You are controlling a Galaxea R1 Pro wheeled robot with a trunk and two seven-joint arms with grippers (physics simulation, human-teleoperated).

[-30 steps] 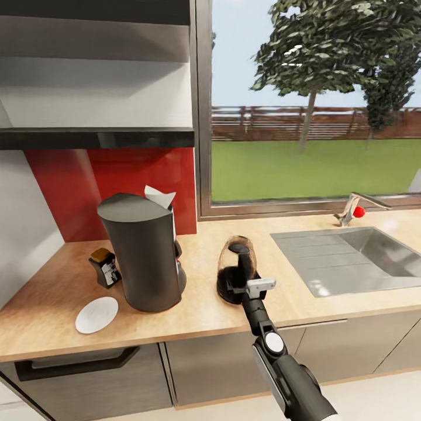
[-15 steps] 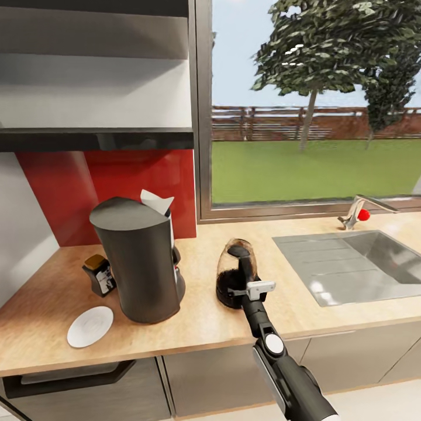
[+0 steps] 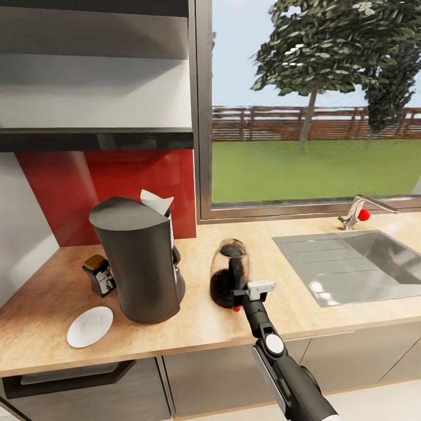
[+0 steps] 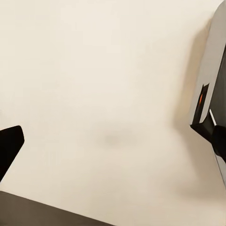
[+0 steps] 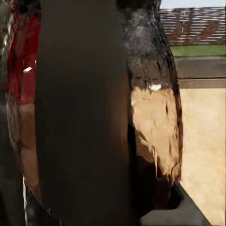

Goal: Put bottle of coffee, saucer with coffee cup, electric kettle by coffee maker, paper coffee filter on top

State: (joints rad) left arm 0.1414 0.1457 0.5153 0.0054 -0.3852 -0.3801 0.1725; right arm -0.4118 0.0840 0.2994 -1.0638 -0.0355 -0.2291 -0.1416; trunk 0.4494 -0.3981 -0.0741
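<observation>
Starting at the far left of the worktop (image 3: 52,342), there's the little white saucer (image 3: 89,326) sitting flat near the front edge. Just behind it is the small dark coffee jar (image 3: 98,274) with the brown lid, standing close beside the coffee maker (image 3: 139,263). The coffee maker is the tall dark-grey thing, upright, with the white paper filter (image 3: 155,203) poking up at the back of its slanted top. Above all that runs the thin black shelf (image 3: 96,139) on the wall, with a red backsplash (image 3: 134,175) under it.

Next over is the glass kettle (image 3: 228,273), standing on the worktop near the coffee maker, with a gap between them. The right arm reaches up from the bottom of the head view and its gripper (image 3: 238,290) is right at the kettle's black handle. In the right wrist view the handle (image 5: 82,113) is a big dark bar up close with the glass body (image 5: 155,103) behind it. Can't honestly tell whether the fingers are clamped on it or open, they're hidden.

Further right: the steel sink (image 3: 356,263) and the tap (image 3: 358,211).

The left wrist view mostly shows pale floor (image 4: 103,108); no telling how the left fingers are set.
</observation>
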